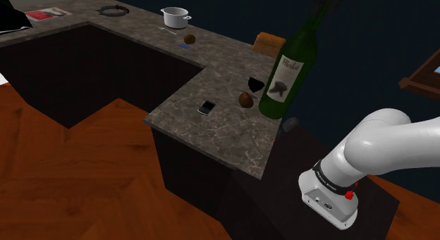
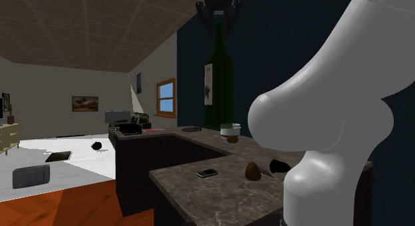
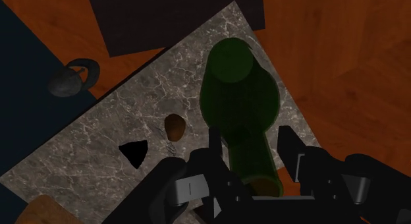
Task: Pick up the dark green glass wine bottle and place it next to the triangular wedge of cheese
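Shoulder view: the gripper (image 1: pixel 324 9) is up high, and the dark green wine bottle (image 1: pixel 285 69) hangs under it by its thin neck. Holding the neck makes sense, because the fat part looks too wide for the fingers. The bottle's bottom is high above the grey stone counter (image 1: pixel 211 133). The wedge of cheese (image 1: pixel 255 84), drawn black, lies on the counter well below the hand; a small brown lump (image 1: pixel 245 99) lies near it.

Second exterior view: the gripper (image 2: pixel 217 12) sits on the very top of the bottle (image 2: pixel 218 78), which hangs tall and straight under it. The cheese (image 2: pixel 279 167) and the brown lump (image 2: pixel 253 170) are down on the counter (image 2: pixel 199 191), well below the hand. I think the bottle only needs a short trip.

Wrist view: the hand looks down along the bottle (image 3: pixel 240 91). The two black fingers (image 3: pixel 215 143) squeeze the neck, one on each side, so the hand is closed on the bottle. The cheese (image 3: pixel 134 153) lies off to one finger's side; the brown lump (image 3: pixel 174 126) is between it and the bottle. The lump is a bit in the way, so the bottle should go down gently in a free spot by the cheese; if not, it could bump the lump or tip over.
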You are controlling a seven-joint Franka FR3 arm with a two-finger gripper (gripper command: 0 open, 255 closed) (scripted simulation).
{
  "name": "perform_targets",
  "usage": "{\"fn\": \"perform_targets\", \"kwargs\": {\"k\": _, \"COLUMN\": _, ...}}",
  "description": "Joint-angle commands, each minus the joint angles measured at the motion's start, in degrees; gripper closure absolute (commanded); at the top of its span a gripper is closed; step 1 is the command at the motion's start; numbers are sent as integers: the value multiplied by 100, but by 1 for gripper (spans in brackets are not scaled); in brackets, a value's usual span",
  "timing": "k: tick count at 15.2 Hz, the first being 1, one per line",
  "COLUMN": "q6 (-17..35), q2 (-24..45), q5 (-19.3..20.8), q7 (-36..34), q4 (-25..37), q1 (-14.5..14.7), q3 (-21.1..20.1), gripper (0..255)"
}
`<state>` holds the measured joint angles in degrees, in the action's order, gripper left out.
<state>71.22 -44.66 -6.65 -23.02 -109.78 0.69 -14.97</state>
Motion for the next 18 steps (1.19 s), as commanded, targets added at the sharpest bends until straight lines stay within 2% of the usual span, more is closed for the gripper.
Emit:
{"fn": "perform_targets", "kwargs": {"k": 1, "q6": -140, "q2": 121, "q5": 15, "q7": -16, "q4": 263, "q1": -19, "q3": -6, "gripper": 255}}
{"fn": "perform_targets", "kwargs": {"k": 18, "q6": -1427, "q2": 1297, "q5": 177, "q7": -143, "q4": 2715, "q1": -186, "q3": -105, "gripper": 255}}
